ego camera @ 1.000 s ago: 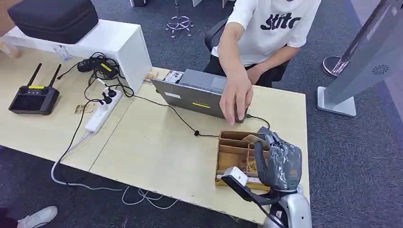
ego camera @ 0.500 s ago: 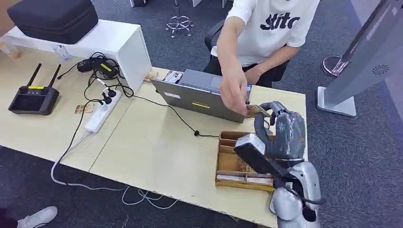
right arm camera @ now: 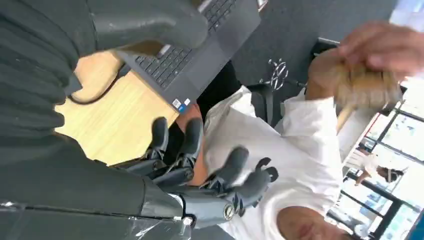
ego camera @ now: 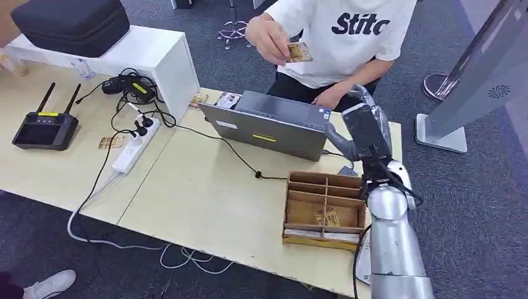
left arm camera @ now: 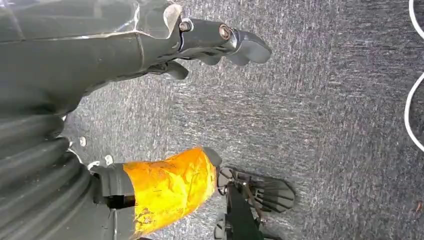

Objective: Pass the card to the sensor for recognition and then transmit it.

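While raised over the laptop (ego camera: pixel 268 124), right robot hand (ego camera: pixel 364 128) empty, fingers (right arm camera: pixel 235 165) spread, left robot hand (left arm camera: pixel 200 42) seemingly empty too.

Pale wooden surface (ego camera: pixel 205 193) carrying a grey laptop (ego camera: pixel 268 128), a compartmented wooden box (ego camera: pixel 324 208), a white power strip (ego camera: pixel 134 146), a black antenna controller (ego camera: pixel 43 128) — and a white cabinet (ego camera: pixel 146 59) at the back.

Right arm (ego camera: pixel 387 230) extended forward and raised; right hand (ego camera: pixel 363 129) open, fingers (right arm camera: pixel 235 165) spread, holding nothing. Left hand (left arm camera: pixel 165 45) hangs toward the floor, fingers loosely extended, empty.
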Tool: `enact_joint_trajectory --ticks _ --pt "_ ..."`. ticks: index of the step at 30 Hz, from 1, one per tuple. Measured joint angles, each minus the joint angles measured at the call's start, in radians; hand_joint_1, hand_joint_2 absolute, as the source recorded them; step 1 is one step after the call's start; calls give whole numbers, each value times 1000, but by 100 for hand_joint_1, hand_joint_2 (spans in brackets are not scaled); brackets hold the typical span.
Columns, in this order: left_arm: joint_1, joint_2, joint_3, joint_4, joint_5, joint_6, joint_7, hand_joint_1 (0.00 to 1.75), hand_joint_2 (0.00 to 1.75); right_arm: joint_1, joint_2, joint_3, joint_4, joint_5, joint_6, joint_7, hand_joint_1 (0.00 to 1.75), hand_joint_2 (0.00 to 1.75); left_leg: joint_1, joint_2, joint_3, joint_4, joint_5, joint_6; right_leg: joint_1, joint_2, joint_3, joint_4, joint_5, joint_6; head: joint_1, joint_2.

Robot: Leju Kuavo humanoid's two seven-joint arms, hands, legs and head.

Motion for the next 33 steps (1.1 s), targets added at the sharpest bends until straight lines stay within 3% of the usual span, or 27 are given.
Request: enact_joint_trajectory --ticks 3,7,11,26,29,30,33 --pt "0 3 0 0 -7 0 0 0 175 -23 -7 -111 37 -108 -20 -22 0 0 0 -1 0 0 0 0 0 0 0 -1 0 0 0 0" --pt "1 9 -3 2 -20 0 0 0 175 -57 -55 -313 82 -239 -40 -55 0 0 0 -4 -1 1 0 1 0 -3 1 -1 0 1 0 0" --pt "0 14 -8 2 -21 0 0 0 175 -64 -85 -439 108 -257 -34 -64 0 0 -1 0 -1 1 0 1 -1 1 0 -1 1 2 0 0" --pt "-2 14 -10 4 -22 0 0 0 175 -75 -93 -517 144 -257 -34 -70 0 0 -1 0 -1 1 0 1 0 1 -1 -1 1 2 0 0" --pt "-2 16 -12 4 -29 1 0 0 175 -80 -106 -546 148 -321 -66 -71 0 0 -1 0 -1 1 0 1 0 1 -2 -1 1 2 0 0" --pt "-2 18 -14 4 -34 1 0 0 175 -86 -114 -576 158 -377 -86 -80 0 175 -1 -1 -1 1 0 1 0 0 -2 -2 1 2 -1 0" --pt "-5 22 -26 8 -50 1 -2 0 175 -90 -219 -752 247 -601 -146 -183 0 175 0 -16 0 2 1 3 0 -14 4 -5 -3 6 0 0"
